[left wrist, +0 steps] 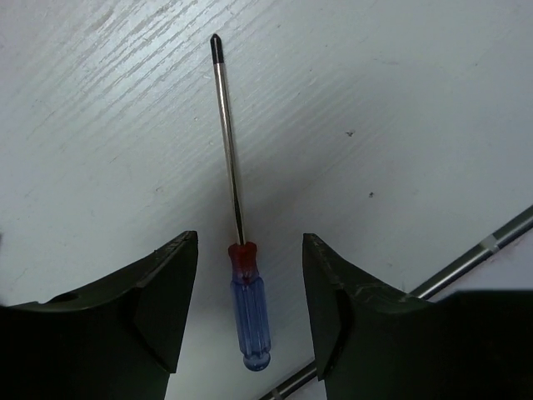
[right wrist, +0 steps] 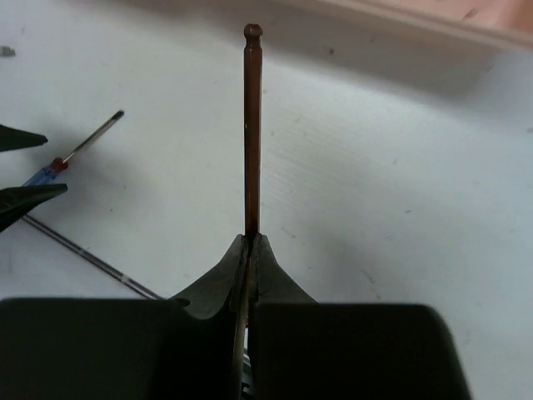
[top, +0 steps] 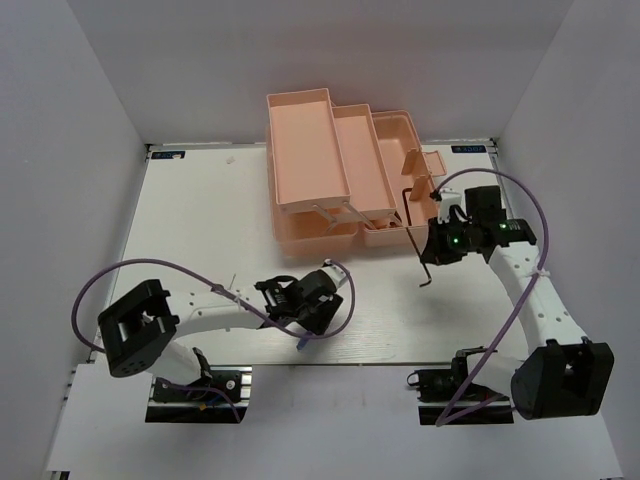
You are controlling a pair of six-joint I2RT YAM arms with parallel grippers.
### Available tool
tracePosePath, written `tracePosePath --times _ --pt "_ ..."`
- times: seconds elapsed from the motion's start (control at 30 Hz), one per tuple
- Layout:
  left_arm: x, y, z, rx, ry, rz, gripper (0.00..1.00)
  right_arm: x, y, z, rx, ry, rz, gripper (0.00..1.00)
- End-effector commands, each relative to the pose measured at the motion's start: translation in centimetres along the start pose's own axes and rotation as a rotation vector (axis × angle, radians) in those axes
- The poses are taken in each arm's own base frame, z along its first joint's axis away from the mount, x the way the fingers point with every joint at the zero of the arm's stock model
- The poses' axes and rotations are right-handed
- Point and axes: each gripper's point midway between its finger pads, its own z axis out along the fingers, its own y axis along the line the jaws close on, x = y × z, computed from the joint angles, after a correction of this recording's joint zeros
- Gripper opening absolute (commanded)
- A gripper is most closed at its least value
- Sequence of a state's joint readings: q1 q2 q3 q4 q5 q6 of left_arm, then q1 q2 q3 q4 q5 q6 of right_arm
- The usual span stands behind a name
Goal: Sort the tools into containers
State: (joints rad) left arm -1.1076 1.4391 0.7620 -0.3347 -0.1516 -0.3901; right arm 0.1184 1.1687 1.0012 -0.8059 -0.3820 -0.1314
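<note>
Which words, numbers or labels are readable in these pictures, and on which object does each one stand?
Nothing is legible.
The left blue sticker, at the far edge of the table: too small to read.
The right blue sticker, same edge: too small to read.
The toolbox, the blue-handled screwdriver and the hex key show no print.

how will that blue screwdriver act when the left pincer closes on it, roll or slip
The blue-handled screwdriver probably stays rigid: thin steel shaft, hard plastic handle. It looks light, so a nudge could skid it across the table. Its handle appears fluted, which may curb rolling, yet glossy, so it might slip if the open left pincer closes off-centre.
</note>
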Motion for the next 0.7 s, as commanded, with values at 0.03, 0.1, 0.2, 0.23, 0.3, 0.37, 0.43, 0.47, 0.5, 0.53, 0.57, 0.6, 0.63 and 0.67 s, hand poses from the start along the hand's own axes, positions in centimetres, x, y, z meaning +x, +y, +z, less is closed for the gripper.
tracePosePath --times 0.03,0.1,0.2,0.23,0.3,0.37,0.43,0.47,0.5,0.53,0.57,0.6,0.63,0.67 --pt "-0.6 0.6 0.2 -0.076 0.000 0.014 0.64 -4.9 -1.4 -1.5 0.088 -0.117 -0.099 0.00" --pt "-0.2 0.6 0.5 -0.082 0.014 0.008 0.63 -6.5 -1.7 -1.7 0.107 -0.142 -0.102 0.00" --pt "0.7 1.2 1.4 -0.116 0.046 0.008 0.61 -10.5 -3.4 -1.0 0.161 -0.208 -0.096 0.00" --pt "0.5 1.0 1.5 -0.121 0.042 0.016 0.61 -12.5 -4.3 -0.1 0.180 -0.211 -0.081 0.00" --pt "0.9 1.3 1.7 -0.139 0.056 0.008 0.61 -13.8 -5.5 1.7 0.186 -0.190 -0.065 0.00" --pt "1.0 1.4 1.5 -0.153 0.063 0.001 0.61 -17.2 -6.1 2.4 0.196 -0.232 -0.050 0.00" --pt "1.4 1.9 1.3 -0.172 0.082 0.007 0.61 -19.2 -6.8 3.4 0.199 -0.244 -0.045 0.00" --pt "1.5 1.7 1.3 -0.176 0.078 0.005 0.61 -20.5 -6.6 3.2 0.193 -0.256 -0.031 0.00" --pt "1.8 1.9 1.2 -0.182 0.091 0.008 0.61 -21.0 -7.5 5.2 0.185 -0.224 -0.013 0.00" --pt "2.1 2.0 1.1 -0.189 0.104 0.003 0.61 -21.2 -7.5 5.6 0.176 -0.218 0.002 0.00" --pt "2.3 2.1 1.0 -0.193 0.112 0.005 0.60 -21.6 -7.1 5.7 0.157 -0.205 0.006 0.00" --pt "2.3 1.7 0.8 -0.188 0.114 0.014 0.60 -21.5 -7.7 7.3 0.149 -0.177 0.022 0.00" --pt "2.7 1.9 0.9 -0.196 0.129 0.010 0.60 -21.1 -7.6 7.7 0.137 -0.161 0.033 0.08" --pt "3.1 2.0 0.7 -0.209 0.142 0.023 0.58 -20.9 -7.7 8.0 0.131 -0.150 0.040 0.43"
